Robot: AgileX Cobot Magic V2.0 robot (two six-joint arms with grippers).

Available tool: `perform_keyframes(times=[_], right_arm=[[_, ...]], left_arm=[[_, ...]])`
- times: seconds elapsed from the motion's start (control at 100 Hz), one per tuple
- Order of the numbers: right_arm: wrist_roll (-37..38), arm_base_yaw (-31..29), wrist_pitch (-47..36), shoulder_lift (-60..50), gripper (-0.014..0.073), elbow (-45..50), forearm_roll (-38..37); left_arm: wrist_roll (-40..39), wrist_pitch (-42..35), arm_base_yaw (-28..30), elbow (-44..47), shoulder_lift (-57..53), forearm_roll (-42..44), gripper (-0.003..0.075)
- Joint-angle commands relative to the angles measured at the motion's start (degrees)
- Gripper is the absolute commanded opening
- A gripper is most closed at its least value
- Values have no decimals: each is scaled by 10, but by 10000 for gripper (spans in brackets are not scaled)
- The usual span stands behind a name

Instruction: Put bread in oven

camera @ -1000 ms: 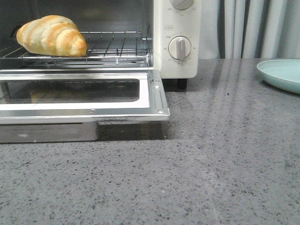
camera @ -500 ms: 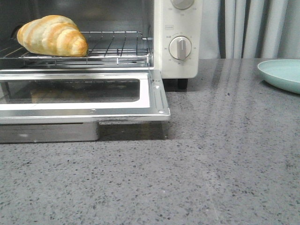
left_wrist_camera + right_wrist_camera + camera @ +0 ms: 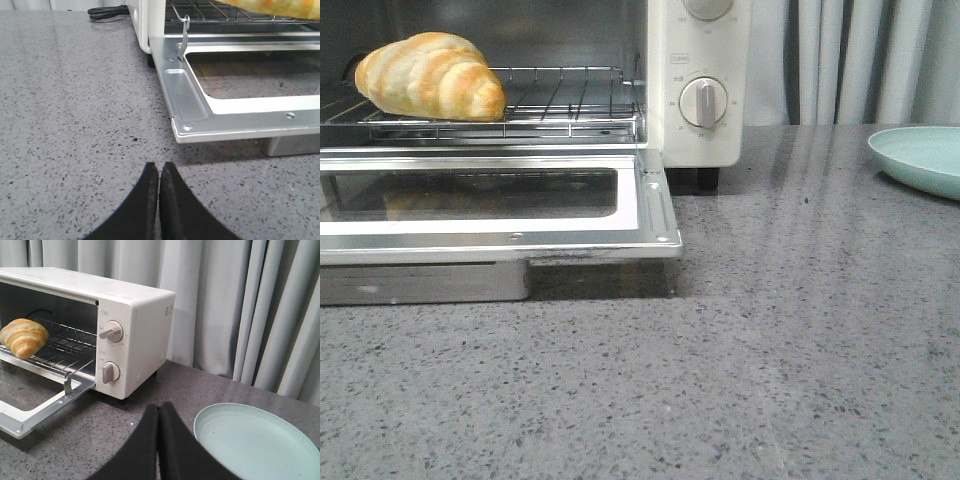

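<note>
The bread [image 3: 430,77], a golden-brown striped crescent roll, lies on the wire rack [image 3: 560,100] inside the cream-white oven [image 3: 705,90]. The oven's glass door [image 3: 490,205] hangs open and flat. The bread also shows in the right wrist view [image 3: 23,337] and as a sliver in the left wrist view [image 3: 280,6]. My left gripper [image 3: 159,166] is shut and empty, low over the counter near the door's left corner [image 3: 187,127]. My right gripper [image 3: 159,406] is shut and empty, beside the plate. Neither gripper shows in the front view.
A pale green plate [image 3: 920,158] sits on the grey speckled counter [image 3: 770,350] at the right; it also shows in the right wrist view [image 3: 255,440]. Grey curtains [image 3: 240,305] hang behind. A black cable [image 3: 107,10] lies behind the oven's left side.
</note>
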Motion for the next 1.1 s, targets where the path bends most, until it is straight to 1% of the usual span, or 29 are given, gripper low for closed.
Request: perform_keyframes(times=[0.0, 0.44, 0.54, 0.61, 0.69, 0.76, 0.8, 0.85, 0.9, 0.98, 1.02, 1.09], right_arm=[[1, -3, -34, 10, -58, -12, -22], [1, -3, -34, 10, -58, -12, -22], [1, -3, 20, 10, -58, -12, -23], [1, -3, 52, 10, -58, -7, -36], [1, -7, 44, 10, -58, 9, -52], [-4, -15, 27, 10, -58, 26, -50], [-19, -23, 8, 10, -58, 39, -44], [-58, -39, -15, 10, -58, 53, -26], [-104, -63, -40, 10, -58, 67, 8], [-171, -107, -78, 10, -58, 97, 96], [-187, -136, -95, 10, -58, 114, 149], [-193, -185, -136, 10, -58, 160, 218]], left_arm=[[-2, -32, 2, 14, -18, 1, -21], [-2, -32, 2, 14, -18, 1, -21], [-2, -32, 2, 14, -18, 1, -21], [-2, -32, 2, 14, -18, 1, -21], [-2, -32, 2, 14, -18, 1, -21], [-2, -32, 2, 14, -18, 1, -21], [-2, -32, 2, 14, -18, 1, -21], [-2, -32, 2, 14, -18, 1, -21], [-2, -32, 2, 14, -18, 1, -21], [-2, -32, 2, 14, -18, 1, -21], [-2, -32, 2, 14, -18, 1, -21], [-2, -32, 2, 14, -18, 1, -21]])
